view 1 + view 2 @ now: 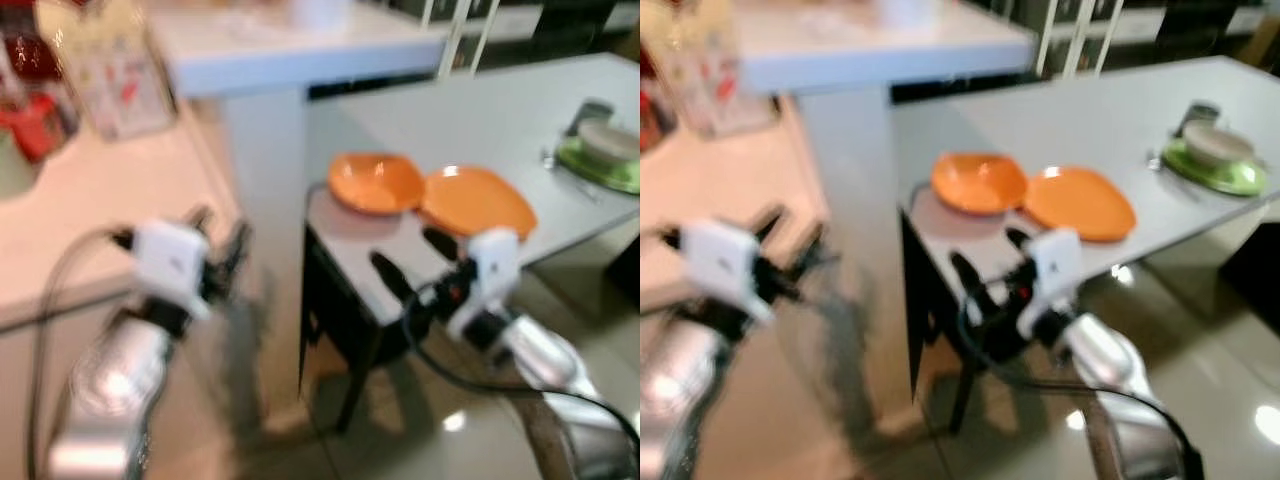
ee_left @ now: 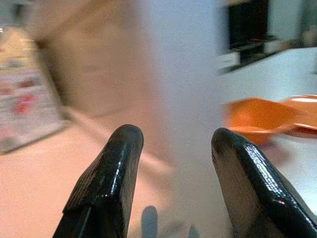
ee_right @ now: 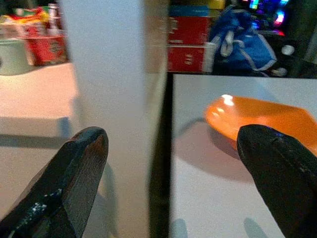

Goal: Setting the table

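While right gripper (image 1: 412, 258) hovers with fingers spread near orange bowl (image 1: 375, 183) and orange plate (image 1: 477, 199), left gripper (image 1: 222, 245) gapes empty; both dishes probably rigid, light, slick: pinch rims.

Bright indoor light, heavy motion blur throughout, glare spots on the floor (image 1: 455, 420)

Grey table (image 1: 500, 110); glossy floor (image 1: 470, 420); white pillar (image 1: 265, 230)

The grey table (image 1: 480, 110) carries an orange bowl (image 1: 373, 183), orange plate (image 1: 478, 200) and green plate (image 1: 600, 163).
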